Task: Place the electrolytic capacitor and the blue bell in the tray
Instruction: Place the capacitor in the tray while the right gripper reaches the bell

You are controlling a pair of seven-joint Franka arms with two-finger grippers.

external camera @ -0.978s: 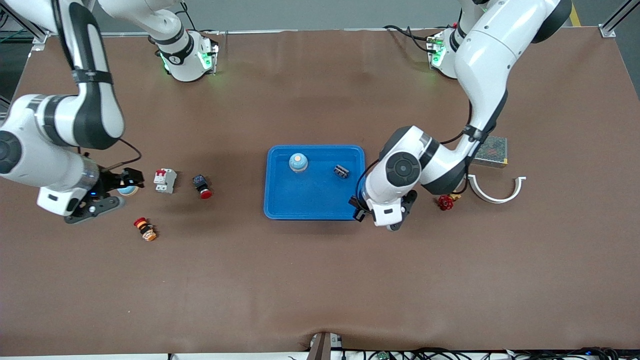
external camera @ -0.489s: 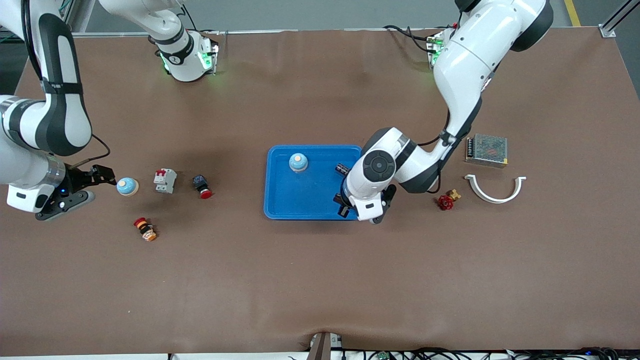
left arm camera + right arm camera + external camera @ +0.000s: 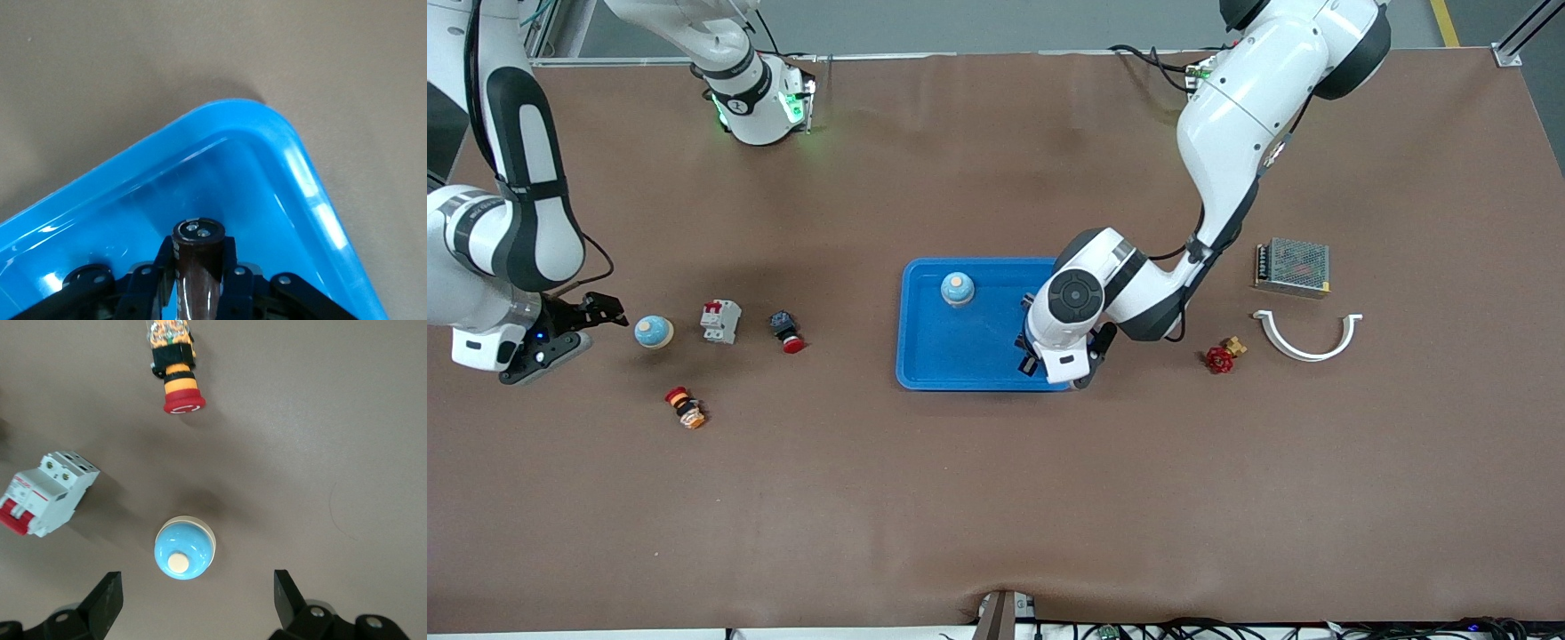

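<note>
Writing can be read nowhere on the parts. Brown matte worktop [image 3: 996,498] carries a shallow bright blue plastic tray [image 3: 925,356] with rounded corners at its middle; a small blue dome bell [image 3: 957,288] with a cream button sits inside it. The left claw [image 3: 1040,356] hangs over the tray's corner toward the left arm's end, clamped on a dark brown cylindrical electrolytic capacitor [image 3: 198,257]. The right claw [image 3: 596,311] hovers with fingers spread wide beside a second blue dome bell [image 3: 183,548], which rests on the worktop near a white circuit breaker [image 3: 43,495] with red levers and a red-capped pushbutton [image 3: 175,368].
</note>
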